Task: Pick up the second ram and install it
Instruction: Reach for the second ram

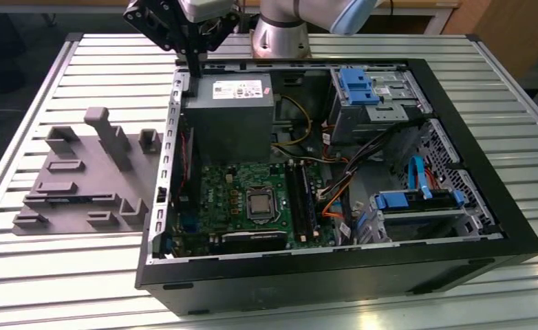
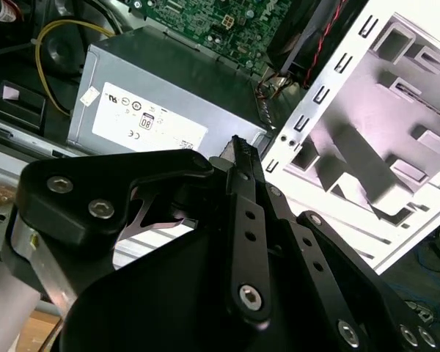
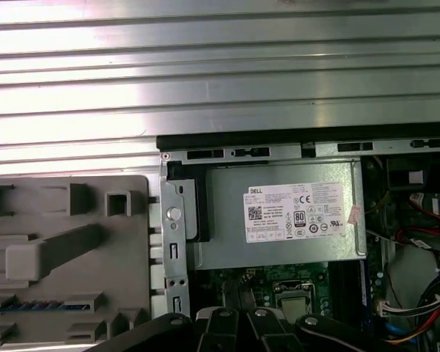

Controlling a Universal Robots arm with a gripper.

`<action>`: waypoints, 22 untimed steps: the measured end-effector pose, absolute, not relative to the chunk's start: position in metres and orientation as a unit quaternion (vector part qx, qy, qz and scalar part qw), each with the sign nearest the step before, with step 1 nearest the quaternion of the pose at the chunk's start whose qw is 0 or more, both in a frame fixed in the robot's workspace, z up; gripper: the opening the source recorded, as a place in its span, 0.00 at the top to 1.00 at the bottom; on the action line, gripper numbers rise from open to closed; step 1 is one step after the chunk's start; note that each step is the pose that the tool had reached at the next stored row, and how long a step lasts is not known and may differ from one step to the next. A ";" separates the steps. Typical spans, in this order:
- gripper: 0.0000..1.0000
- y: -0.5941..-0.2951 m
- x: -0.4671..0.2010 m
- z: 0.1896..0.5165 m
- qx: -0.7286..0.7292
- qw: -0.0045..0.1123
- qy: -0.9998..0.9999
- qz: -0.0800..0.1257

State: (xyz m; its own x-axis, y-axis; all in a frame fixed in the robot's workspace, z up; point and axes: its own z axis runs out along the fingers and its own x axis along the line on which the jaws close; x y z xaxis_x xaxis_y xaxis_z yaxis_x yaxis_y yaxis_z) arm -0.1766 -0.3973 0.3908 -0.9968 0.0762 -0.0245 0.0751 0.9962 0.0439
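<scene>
— Since the computer case (image 1: 342,275) lies open side up, does its one motherboard (image 1: 223,199) face the arm?
— Yes. Beside the case, one grey holder tray (image 1: 85,168) keeps the second ram (image 3: 22,304) on edge in a slot, likely for pinching. I count one stick. One gripper (image 1: 195,73) hovers over the case's corner by the power supply (image 1: 228,120), claw clenched, seemingly empty.

A white printed label (image 3: 299,213) lies on the power supply (image 3: 279,253).

arm (image 1: 283,34): silver, blue joint cap (image 1: 351,17) | pincer (image 2: 240,147): black, silver screws (image 2: 251,296)
</scene>
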 end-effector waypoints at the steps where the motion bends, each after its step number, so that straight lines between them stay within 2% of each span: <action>1: 0.89 -0.397 -0.178 0.391 0.038 0.013 0.999 0.021; 22: 0.89 -0.397 -0.208 0.390 0.038 0.013 0.999 0.021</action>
